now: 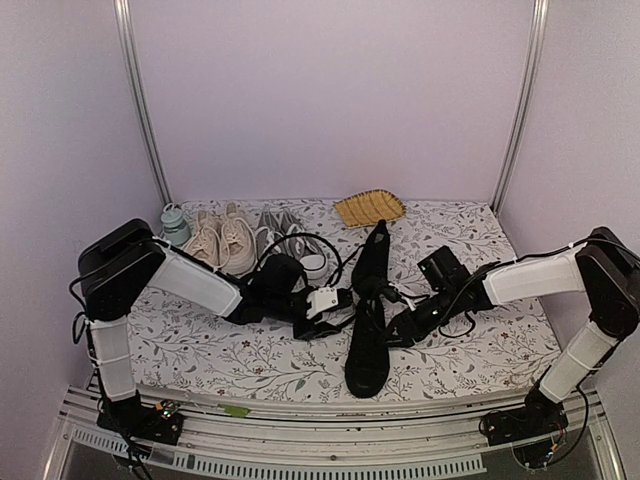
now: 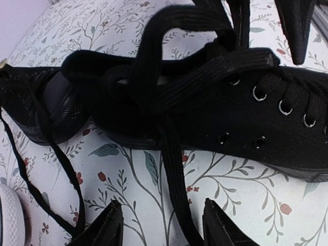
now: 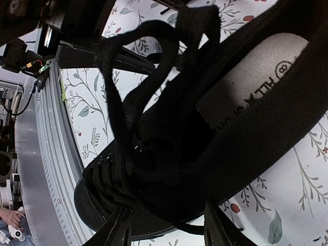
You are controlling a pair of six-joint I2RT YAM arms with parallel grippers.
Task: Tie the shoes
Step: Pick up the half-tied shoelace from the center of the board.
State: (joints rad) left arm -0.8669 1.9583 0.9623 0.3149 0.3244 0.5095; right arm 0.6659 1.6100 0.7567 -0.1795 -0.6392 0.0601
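Observation:
Two black shoes lie end to end mid-table: the near shoe [image 1: 367,350] and the far shoe [image 1: 372,255]. My left gripper [image 1: 335,303] is at the near shoe's left side. In the left wrist view it [image 2: 161,223] stands open, and a flat black lace [image 2: 177,174] hangs from the shoe [image 2: 246,118] down onto the cloth between the fingers [image 2: 105,225], unclamped. My right gripper [image 1: 402,325] is at the shoe's right side. Its wrist view shows it [image 3: 166,228] open over the shoe's side wall [image 3: 230,154], below a raised lace loop [image 3: 133,66].
A beige pair [image 1: 222,240] and a grey pair with white toe caps [image 1: 290,245] stand at the back left, beside a pale green jar [image 1: 175,222]. A yellow woven tray [image 1: 369,208] lies at the back. The metal rail [image 1: 330,440] runs along the near edge.

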